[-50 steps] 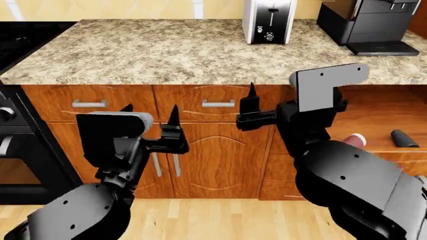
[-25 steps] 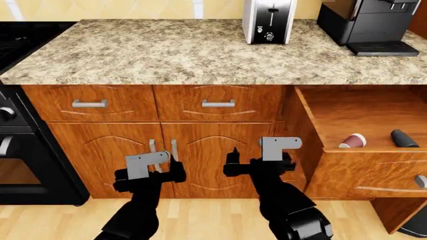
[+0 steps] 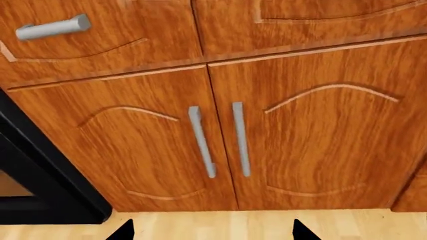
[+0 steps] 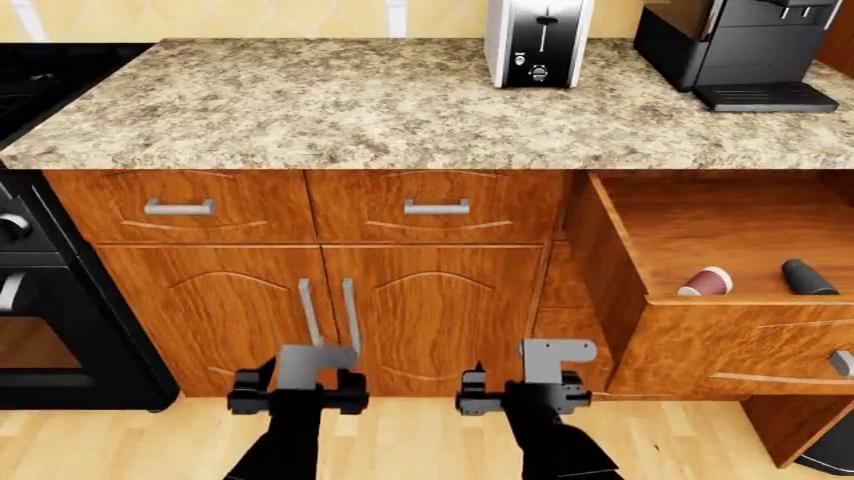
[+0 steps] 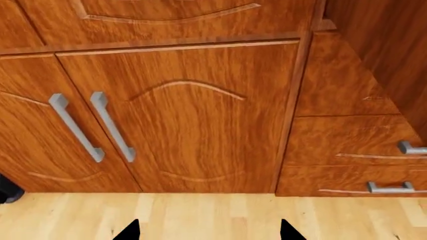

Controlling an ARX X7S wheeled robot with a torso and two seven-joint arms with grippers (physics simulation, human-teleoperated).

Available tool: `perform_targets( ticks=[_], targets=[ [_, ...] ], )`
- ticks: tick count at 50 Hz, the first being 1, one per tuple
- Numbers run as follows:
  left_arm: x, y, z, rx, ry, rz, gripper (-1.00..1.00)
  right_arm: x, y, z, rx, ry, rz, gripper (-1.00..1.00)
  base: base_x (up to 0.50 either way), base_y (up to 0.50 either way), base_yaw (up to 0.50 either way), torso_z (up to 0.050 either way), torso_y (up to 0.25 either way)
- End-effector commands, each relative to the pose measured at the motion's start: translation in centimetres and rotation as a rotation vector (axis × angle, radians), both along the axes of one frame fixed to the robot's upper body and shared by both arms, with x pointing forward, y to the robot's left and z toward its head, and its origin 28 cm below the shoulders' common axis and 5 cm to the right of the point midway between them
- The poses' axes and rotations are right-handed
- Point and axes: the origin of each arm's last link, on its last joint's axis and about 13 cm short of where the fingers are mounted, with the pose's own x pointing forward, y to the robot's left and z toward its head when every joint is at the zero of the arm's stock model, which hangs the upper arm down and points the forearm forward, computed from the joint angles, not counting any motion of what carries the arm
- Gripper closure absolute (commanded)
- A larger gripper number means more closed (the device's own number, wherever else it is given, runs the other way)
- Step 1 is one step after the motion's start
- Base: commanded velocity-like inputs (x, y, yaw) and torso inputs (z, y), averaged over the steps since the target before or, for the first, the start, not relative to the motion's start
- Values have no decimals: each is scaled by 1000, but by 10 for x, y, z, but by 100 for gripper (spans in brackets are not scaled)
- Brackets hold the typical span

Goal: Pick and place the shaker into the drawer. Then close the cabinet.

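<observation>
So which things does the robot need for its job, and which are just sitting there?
For the job:
shaker
drawer
cabinet

Just sitting there:
little cup
toaster
coffee machine

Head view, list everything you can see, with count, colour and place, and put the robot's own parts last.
Speckled granite countertop: one, beige-brown, across the top.
White slot toaster: one, at the counter's back.
Black coffee machine: one, back right of the counter.
Reddish-brown wood cabinet: one, under the counter, with two silver-handled doors.
Open deep wooden drawer: one, reddish-brown, pulled out at right.
Dark grey cylindrical shaker: one, lying in the drawer.
Maroon cup with pale end: one, lying in the drawer, left of the shaker.
Black oven: one, far left.
Left pincer: black, low, open.
Right pincer: black, low, open.
</observation>
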Motion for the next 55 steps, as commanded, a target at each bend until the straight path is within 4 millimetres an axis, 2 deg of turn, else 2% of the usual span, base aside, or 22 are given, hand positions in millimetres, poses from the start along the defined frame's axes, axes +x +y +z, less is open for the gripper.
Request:
perform_targets(
  ticks=[1, 9, 33, 55],
  targets=[
    [-6, 4, -7, 43, 66, -34, -100, -5, -3, -7, -25, 20, 25, -100, 0, 0, 0, 0, 0],
    [-6, 3, -8, 49, 45, -49, -100, -6, -2, -4, -35, 12, 28, -100, 0, 40, 0, 0, 0],
    [-6, 3, -7, 22, 37, -61, -100, -7, 2, -8, -92, 15, 101, -100, 3, 500, 0, 0, 0],
    [-8, 2, -9, 28, 47, -86, -100, -7, 1, -6, -77, 13, 92, -100, 52, 500, 0, 0, 0]
  ],
)
